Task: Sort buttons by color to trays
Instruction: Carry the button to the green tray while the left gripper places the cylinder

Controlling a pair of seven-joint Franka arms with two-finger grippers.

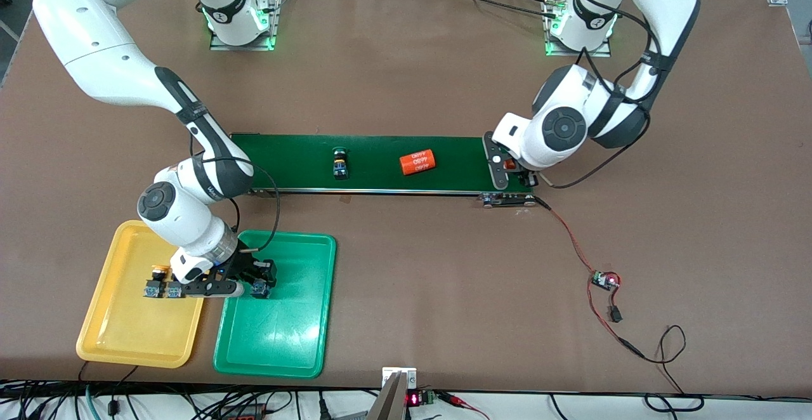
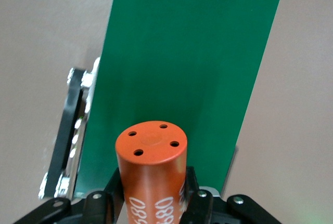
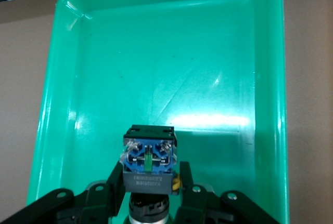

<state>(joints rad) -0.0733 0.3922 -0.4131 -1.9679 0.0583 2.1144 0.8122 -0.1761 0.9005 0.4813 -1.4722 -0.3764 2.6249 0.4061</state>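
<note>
Brown table under everything. Long dark-green conveyor belt across its middle, running between the two arms' ends.

Yellow tray and green tray side by side near the front camera, at the right arm's end of the table, rims nearly touching; yellow tray the outer one.

Orange cylinder with white print lying on its side on the belt, about mid-length. Second orange cylinder upright between the jaws of the left gripper, over the belt's end nearest the left arm's base; jaws closed on its sides, holed end face toward the wrist camera.

Right gripper low over the green tray, at the tray end farther from the front camera. Black-and-blue button body between its fingers, blue terminal face toward the wrist camera, a green strip at its centre. Fingers flank the block closely; whether they clamp it or have just let go: cannot tell. Cap colour hidden under the block.

Two buttons in the yellow tray, side by side at the end farther from the front camera, next to the right wrist; a yellow cap visible on one.

One button on the belt, between the lying cylinder and the right arm's end; dark cap, blue and yellow on the body.
</note>
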